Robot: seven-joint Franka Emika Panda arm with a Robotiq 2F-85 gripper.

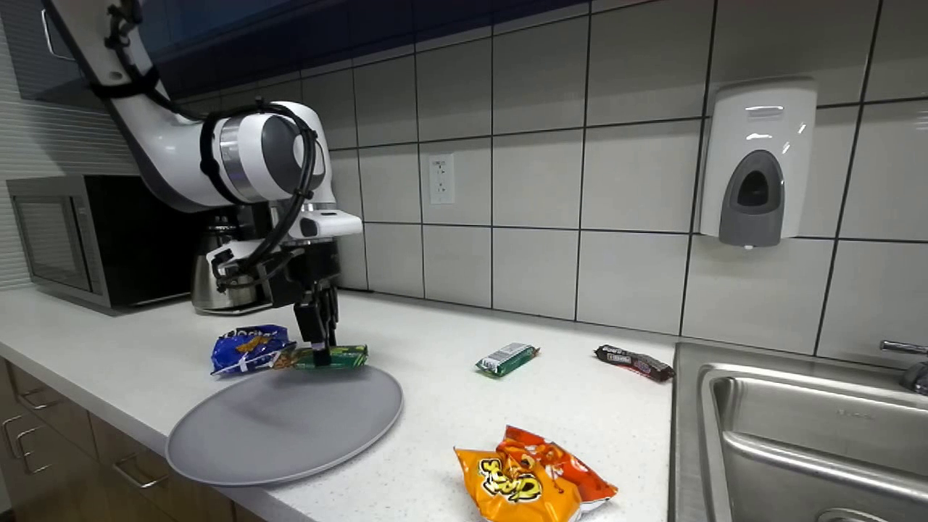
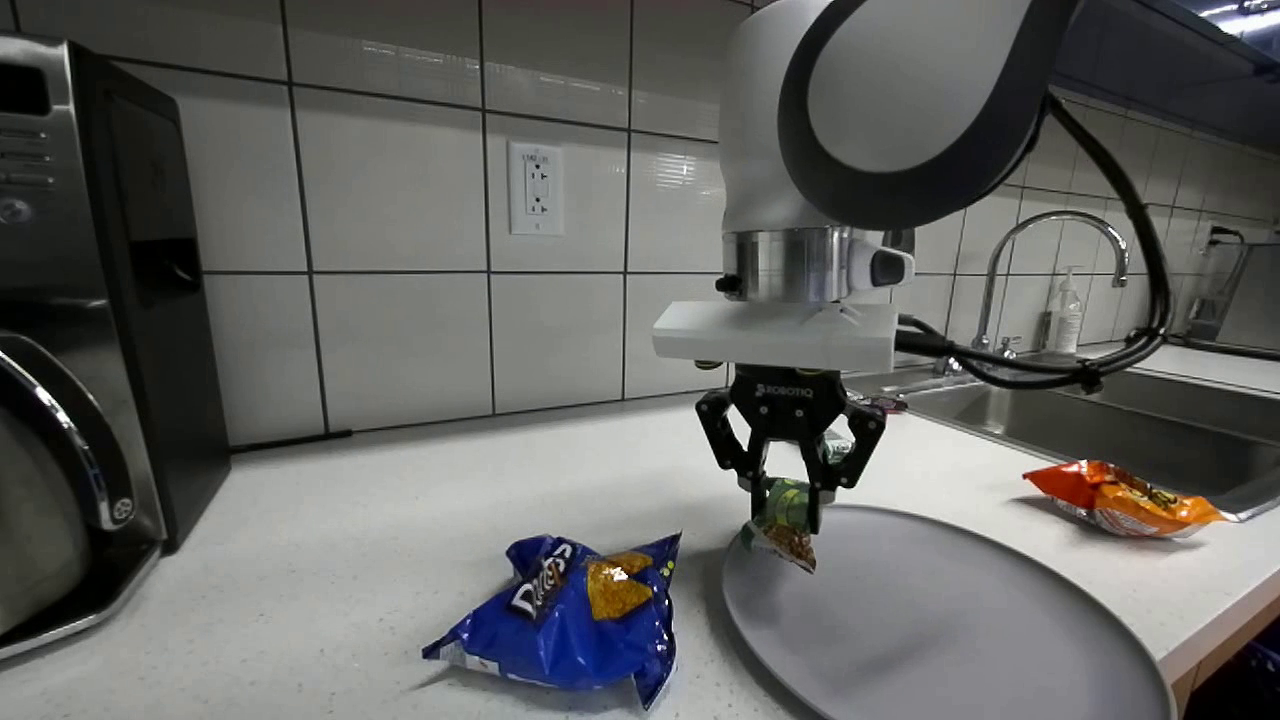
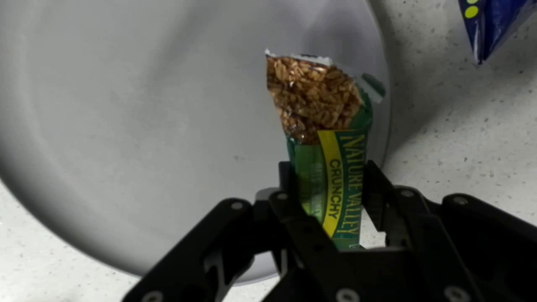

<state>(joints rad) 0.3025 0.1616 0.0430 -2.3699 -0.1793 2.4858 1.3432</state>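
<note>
Pincer is holding a granola bar by its sides, narrowed onto the green wrapper, oat-printed end jutting over the grey plate; whether bar and plate are touching, unclear. Risks, as judged: slick film could be letting the bar pivot if the squeeze is uneven; a release this near the rim could be spilling it onto the counter. Wrapper is gleaming, crimped end flaring. Plate is lying matte, round, shallow. Counter is showing fine speckles. Blue chip bag is sitting near the plate, apart, crinkled and puffed. Farther: slim green packet lying flat, orange bag bulging, dark narrow wrapper resting just beside the steel sink.
</note>
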